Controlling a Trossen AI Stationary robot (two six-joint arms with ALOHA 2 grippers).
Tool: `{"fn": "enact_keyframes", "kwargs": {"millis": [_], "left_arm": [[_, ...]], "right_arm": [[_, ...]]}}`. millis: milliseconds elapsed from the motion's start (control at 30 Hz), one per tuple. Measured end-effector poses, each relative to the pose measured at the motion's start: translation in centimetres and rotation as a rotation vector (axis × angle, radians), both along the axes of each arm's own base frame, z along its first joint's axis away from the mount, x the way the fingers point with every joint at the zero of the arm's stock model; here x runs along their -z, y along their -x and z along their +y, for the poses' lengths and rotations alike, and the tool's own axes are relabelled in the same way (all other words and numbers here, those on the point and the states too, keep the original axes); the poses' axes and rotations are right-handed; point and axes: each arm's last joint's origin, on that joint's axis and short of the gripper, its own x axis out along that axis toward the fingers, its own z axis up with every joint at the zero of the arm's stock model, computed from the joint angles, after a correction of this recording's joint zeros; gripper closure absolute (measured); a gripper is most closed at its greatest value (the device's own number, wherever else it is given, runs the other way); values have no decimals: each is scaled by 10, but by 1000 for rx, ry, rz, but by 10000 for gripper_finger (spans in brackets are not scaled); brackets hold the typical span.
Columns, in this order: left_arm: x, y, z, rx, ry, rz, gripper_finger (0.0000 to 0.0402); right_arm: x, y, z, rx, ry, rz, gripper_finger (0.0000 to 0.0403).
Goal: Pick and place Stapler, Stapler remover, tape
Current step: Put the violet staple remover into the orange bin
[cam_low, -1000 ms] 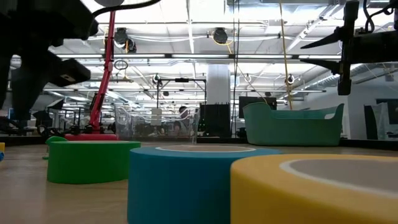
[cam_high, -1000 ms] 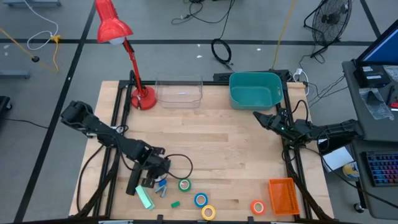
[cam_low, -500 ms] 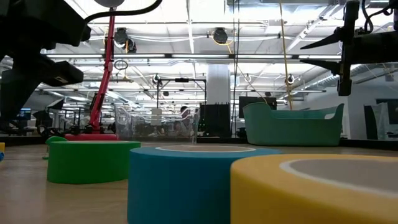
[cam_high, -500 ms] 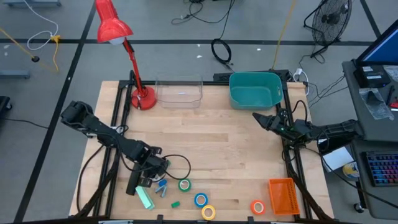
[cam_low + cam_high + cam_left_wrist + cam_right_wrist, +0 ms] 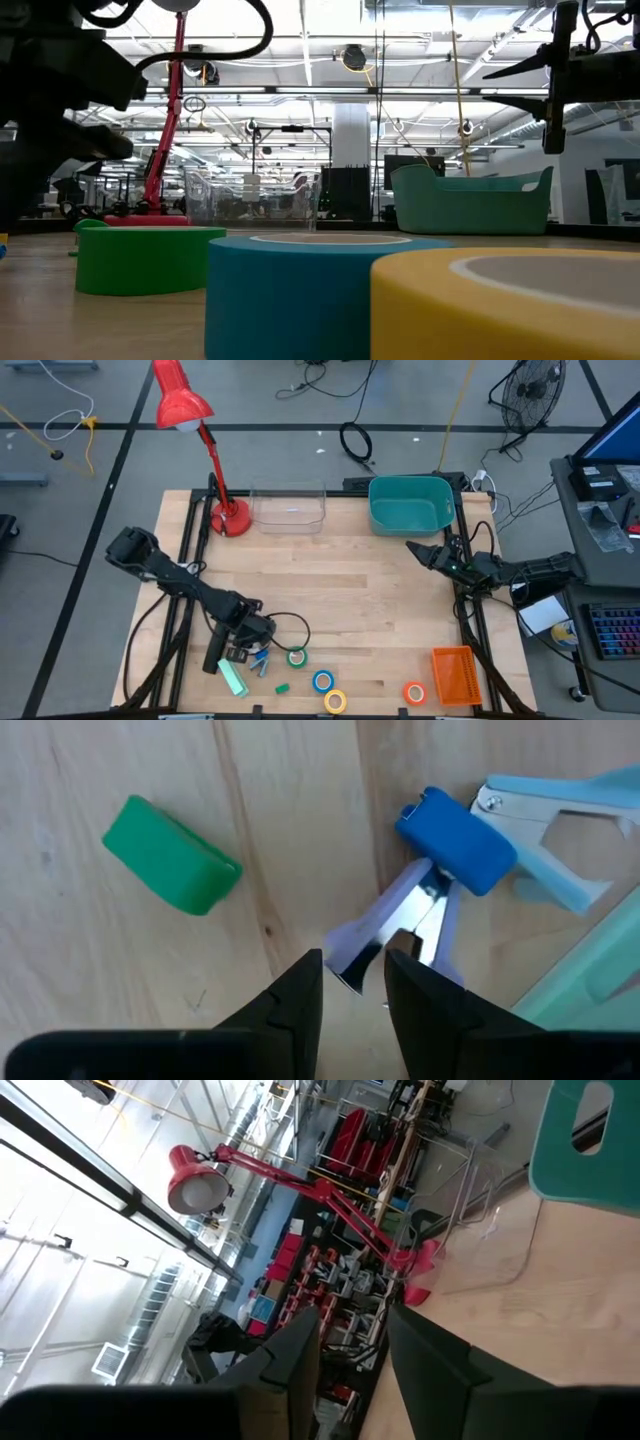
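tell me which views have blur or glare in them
Low view: the yellow tape roll and blue tape roll loom close and soft, and bright ceiling lights wash out the room behind. Right wrist view: skylights glare at one side. Left wrist view: evenly lit, the staple remover sharp. High view: even light, little shadow.

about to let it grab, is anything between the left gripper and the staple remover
Nothing visible is. The left gripper sits right over the blue staple remover, its metal end at the fingertip gap. The light blue stapler lies beyond it, off the path.
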Motion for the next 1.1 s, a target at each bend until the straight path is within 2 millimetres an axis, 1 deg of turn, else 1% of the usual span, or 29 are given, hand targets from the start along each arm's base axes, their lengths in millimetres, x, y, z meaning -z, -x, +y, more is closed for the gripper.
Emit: {"fn": "enact_keyframes", "kwargs": {"millis": [467,567,867,1100], "left_arm": [[1,0,0,-31,17,21,289],[-1,1,0,-34,21,14,289],[-9,-5,13,-84,42,-20,289],[-9,-5,15,-70,60,-7,289]], "right_arm": [[1,0,0,1,1,15,289],[1,0,0,2,1,15,289],[2,0,0,3,2,23,289],[2,0,0,3,-4,20,289]]}}
